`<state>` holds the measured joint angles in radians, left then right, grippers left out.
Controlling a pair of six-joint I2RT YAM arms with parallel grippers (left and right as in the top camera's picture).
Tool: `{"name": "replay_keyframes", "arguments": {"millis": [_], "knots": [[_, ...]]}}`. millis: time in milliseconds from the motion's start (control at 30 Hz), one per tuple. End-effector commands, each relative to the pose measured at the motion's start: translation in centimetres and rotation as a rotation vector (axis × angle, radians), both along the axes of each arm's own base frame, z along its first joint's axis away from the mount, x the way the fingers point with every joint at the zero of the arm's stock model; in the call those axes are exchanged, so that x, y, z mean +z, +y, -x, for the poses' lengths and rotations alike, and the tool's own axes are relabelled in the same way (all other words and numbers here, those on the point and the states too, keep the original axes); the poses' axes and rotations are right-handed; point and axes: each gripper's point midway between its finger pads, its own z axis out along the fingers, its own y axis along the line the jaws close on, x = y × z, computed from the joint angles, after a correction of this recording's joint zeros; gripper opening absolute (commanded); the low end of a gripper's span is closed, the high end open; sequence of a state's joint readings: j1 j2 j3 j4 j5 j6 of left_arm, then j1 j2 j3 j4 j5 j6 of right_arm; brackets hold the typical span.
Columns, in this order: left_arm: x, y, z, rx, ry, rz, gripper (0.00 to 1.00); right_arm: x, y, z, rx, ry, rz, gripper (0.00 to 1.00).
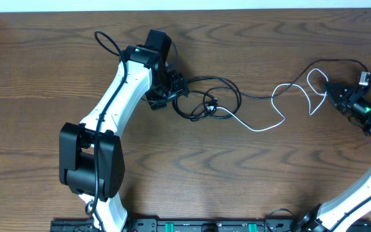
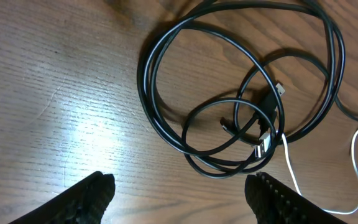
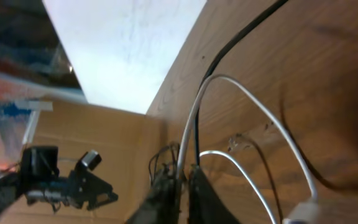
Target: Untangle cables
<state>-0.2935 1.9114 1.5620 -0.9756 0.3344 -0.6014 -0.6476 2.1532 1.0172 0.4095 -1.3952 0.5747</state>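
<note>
Left gripper [image 2: 180, 186]: open, fingers well apart, nothing between them; it hung well above the table [image 1: 44, 64].
Right gripper [image 3: 182, 179]: closed on the white cord [image 1: 261, 129], at the far right of the table; a thin black cord ran in beside it, and I could not tell whether that was pinched too.
Black coil [image 2: 150, 102]: lay flat in a few overlapping loops near the table's middle, just right of the left gripper and not touching it.
Plug [image 2: 263, 146]: the white cord's metal end lay across the coil's right side, among the loops.
White cord's axis: ran left to right in slack waves, from the coil to the right gripper.
Nearer arm: the left was just beside the coil; the right was well apart from it.
Key relation: the tangle sat at the cord's left end, the grip at its right end.
Judgement: a pull to the right would likely drag the plug against the loops unless the left gripper pinned the coil.
</note>
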Motion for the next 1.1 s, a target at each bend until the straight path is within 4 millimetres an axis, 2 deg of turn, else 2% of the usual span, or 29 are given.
{"name": "replay_keyframes", "arguments": {"millis": [0, 67, 167, 267, 333, 433, 533, 567, 667, 767, 833, 1000, 1067], "knots": [[-0.1, 0.2, -0.1, -0.002, -0.003, -0.011, 0.73, 0.0, -0.9, -0.5, -0.039, 0.073, -0.056, 0.03], [-0.1, 0.2, -0.1, -0.002, -0.003, -0.011, 0.73, 1.2, -1.4, -1.2, -0.047, 0.105, -0.1, 0.01], [-0.1, 0.2, -0.1, -0.002, -0.003, -0.011, 0.73, 3.3, -1.9, -2.3, -0.045, 0.115, -0.131, 0.1], [-0.1, 0.2, -0.2, -0.002, -0.004, -0.011, 0.73, 5.1, -1.8, -3.3, -0.043, 0.105, -0.125, 0.07], [-0.1, 0.2, -0.2, -0.002, -0.006, -0.011, 0.73, 5.6, -1.8, -3.7, -0.057, 0.106, -0.114, 0.06], [-0.1, 0.2, -0.2, -0.002, -0.005, -0.011, 0.73, 3.7, -2.4, -4.4, -0.161, 0.209, -0.098, 0.06], [-0.1, 0.2, -0.2, -0.002, -0.005, -0.011, 0.73, -0.5, -2.9, -4.2, -0.27, 0.351, 0.025, 0.07], [-0.1, 0.2, -0.2, -0.002, -0.005, -0.011, 0.73, -1.4, -2.9, -4.0, -0.277, 0.367, 0.071, 0.07], [-0.1, 0.2, -0.2, -0.002, -0.005, -0.011, 0.73, -4.5, -2.6, -2.8, -0.289, 0.471, 0.237, 0.07], [-0.1, 0.2, -0.2, -0.002, -0.005, -0.011, 0.73, -5.3, -3.2, -1.2, -0.279, 0.595, 0.393, 0.07], [-0.1, 0.3, -0.2, -0.002, -0.006, -0.014, 0.73, -4.4, -3.7, -0.6, -0.259, 0.644, 0.493, 0.08], [0.0, 0.1, -0.6, 0.0, -0.024, -0.009, 0.73, -0.1, -5.8, 2.1, -0.204, 0.822, 0.828, 0.11], [0.0, 0.1, -0.8, 0.008, -0.028, -0.006, 0.73, 1.1, -6.2, 3.3, -0.166, 0.884, 0.94, 0.18]]}}
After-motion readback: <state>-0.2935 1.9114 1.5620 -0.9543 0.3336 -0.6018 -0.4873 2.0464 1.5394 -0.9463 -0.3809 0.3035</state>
